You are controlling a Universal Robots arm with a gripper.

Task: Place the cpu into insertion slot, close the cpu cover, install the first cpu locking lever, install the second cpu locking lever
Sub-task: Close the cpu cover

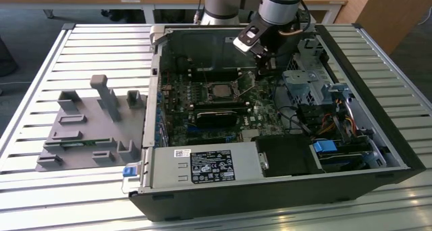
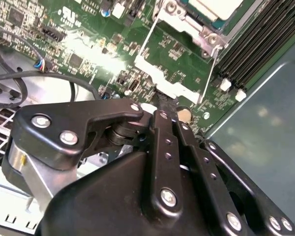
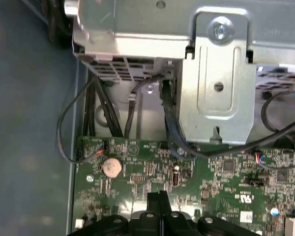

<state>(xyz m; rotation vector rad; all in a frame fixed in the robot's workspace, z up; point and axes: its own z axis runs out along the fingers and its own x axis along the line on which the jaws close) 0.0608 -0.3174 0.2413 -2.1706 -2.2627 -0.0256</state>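
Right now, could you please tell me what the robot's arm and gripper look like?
The arm is a smooth silvery-grey tube. A dark cable loops beside its wrist, where a pale block sits. The gripper is matte black, its linkage bars dotted with silver screws.

Black-and-white label (image 1: 211, 166) on power supply (image 1: 162, 171); white sticker (image 1: 182, 152) to the left of it; white markings (image 3: 245, 197) on circuit board (image 3: 137, 183). Most illegible.
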